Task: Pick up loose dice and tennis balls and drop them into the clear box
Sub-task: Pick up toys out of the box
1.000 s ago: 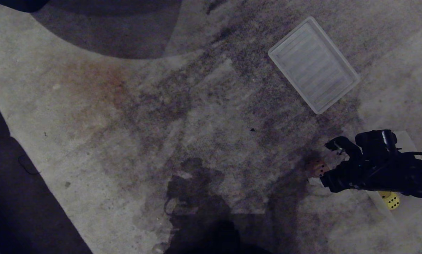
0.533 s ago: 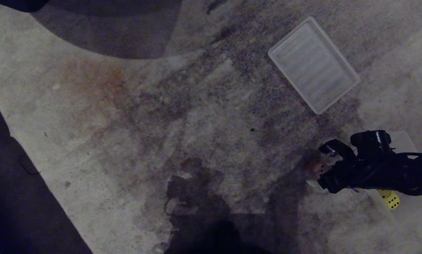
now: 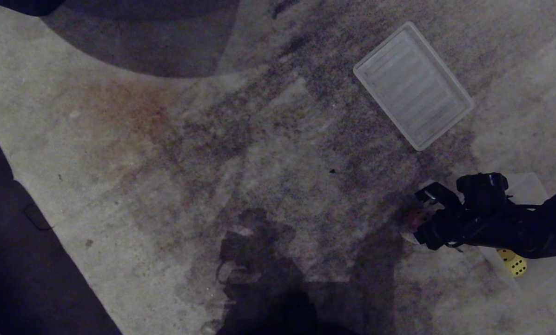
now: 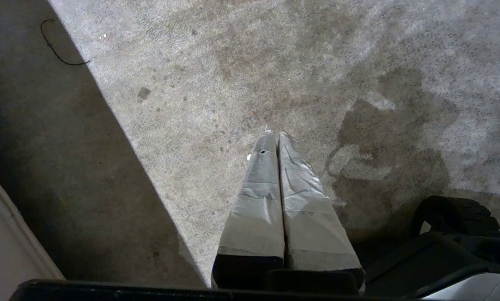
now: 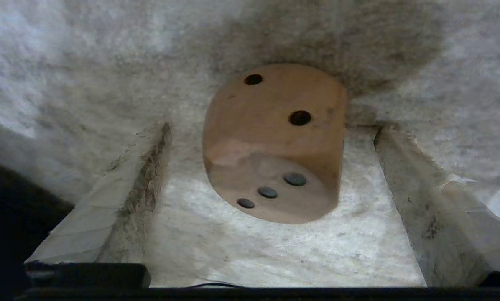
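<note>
Down at the near right, the right gripper (image 5: pixel 271 175) straddles the beige die (image 5: pixel 275 142), fingers (image 5: pixel 120 192) spread wide, probably lining up a grab.

Matt, smooth beige die (image 5: pixel 275 142) on rough carpet (image 5: pixel 87 62).

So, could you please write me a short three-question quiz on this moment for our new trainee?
1. True or false: the right hand has already closed on the beige die.
2. Multiple choice: the yellow die lies A) inside the ribbed panel; B) in the clear box beside the right arm; C) in the left hand.
3. Fill in: the beige die's two visible faces show two pips and ____ pips.

Key: 1 false, the fingers stand apart either side of it. 2 B. 3 three.
</note>
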### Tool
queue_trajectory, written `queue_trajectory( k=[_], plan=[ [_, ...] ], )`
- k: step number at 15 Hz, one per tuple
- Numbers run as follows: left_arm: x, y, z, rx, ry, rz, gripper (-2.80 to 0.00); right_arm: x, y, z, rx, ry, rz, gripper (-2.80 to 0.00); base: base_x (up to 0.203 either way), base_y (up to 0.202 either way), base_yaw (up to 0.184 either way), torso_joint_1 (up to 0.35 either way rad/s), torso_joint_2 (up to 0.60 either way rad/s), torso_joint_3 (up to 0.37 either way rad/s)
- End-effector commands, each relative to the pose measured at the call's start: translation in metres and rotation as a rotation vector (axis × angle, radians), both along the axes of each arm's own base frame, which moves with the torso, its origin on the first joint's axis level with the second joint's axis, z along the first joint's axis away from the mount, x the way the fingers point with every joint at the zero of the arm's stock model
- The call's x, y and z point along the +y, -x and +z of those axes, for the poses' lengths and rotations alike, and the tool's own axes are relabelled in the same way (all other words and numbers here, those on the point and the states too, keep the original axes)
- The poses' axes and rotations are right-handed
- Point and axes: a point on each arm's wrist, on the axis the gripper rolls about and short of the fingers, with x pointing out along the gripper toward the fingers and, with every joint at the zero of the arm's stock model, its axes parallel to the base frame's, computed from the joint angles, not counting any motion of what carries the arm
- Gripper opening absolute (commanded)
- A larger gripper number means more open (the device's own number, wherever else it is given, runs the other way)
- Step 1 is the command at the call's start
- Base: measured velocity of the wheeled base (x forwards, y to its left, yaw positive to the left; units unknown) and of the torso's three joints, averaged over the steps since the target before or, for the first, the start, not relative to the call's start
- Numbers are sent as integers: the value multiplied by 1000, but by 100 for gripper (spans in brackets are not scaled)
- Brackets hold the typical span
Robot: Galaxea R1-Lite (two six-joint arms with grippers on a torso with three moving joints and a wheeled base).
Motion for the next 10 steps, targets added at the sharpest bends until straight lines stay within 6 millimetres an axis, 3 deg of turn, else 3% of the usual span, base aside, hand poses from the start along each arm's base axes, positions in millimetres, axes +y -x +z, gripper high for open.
queue_trajectory(
  k=[1, 6, 10],
  plan=[
    [0, 0, 0, 1, 1, 1, -280, 0, -3, -3, 3, 2, 2, -280, 0, 0, 0, 0, 0, 0],
    [0, 0, 0, 1, 1, 1, -280, -3, -2, -1, -11, 13, -3, -280, 0, 0, 0, 0, 0, 0],
    [0, 0, 0, 2, 1, 1, -280, -9, 23, 33, -76, -31, -56, -280, 0, 0, 0, 0, 0, 0]
  ],
)
